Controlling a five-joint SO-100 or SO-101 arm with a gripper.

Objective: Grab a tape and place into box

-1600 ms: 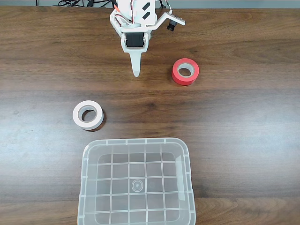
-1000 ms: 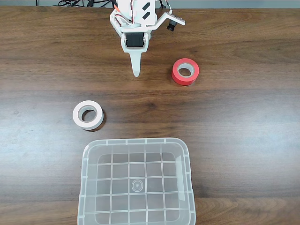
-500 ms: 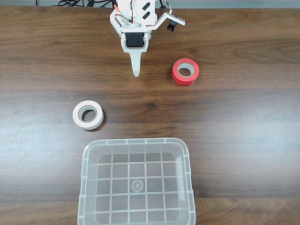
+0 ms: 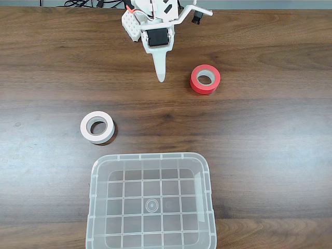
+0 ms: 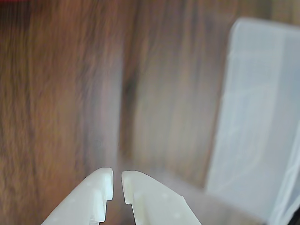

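At the top edge of the fixed view sits my end effector (image 4: 161, 78), white plastic, pointing down the frame with its tip over bare wood counter (image 4: 270, 135). Fingers nearly together: in the wrist view my end effector (image 5: 117, 180) shows two white fingertips (image 5: 101, 185) with only a thin slit between them, nothing gripped, nothing touched. Wrist view is motion-blurred, so fine detail is lost. The tape (image 4: 205, 79), a red roll with pale grey core, lies flat on the counter just to the right of my tip in the fixed view, near but apart from it. A sliver of red shows at the top left corner of the wrist view; too blurred to say more. White roll of tape (image 4: 97, 127) lies flat on the counter lower left in the fixed view, well apart from me and from the red one. The box (image 4: 151, 158), clear plastic with rounded corners and a grid bottom, sits at the bottom centre of the fixed view, cut off by the lower edge, with no tape inside it. White roll is near its upper left corner, not touching. In the wrist view the box (image 5: 262, 117) shows as a pale translucent wall on the right side. Dark cables (image 4: 85, 3) run along the top edge of the fixed view behind my arm.
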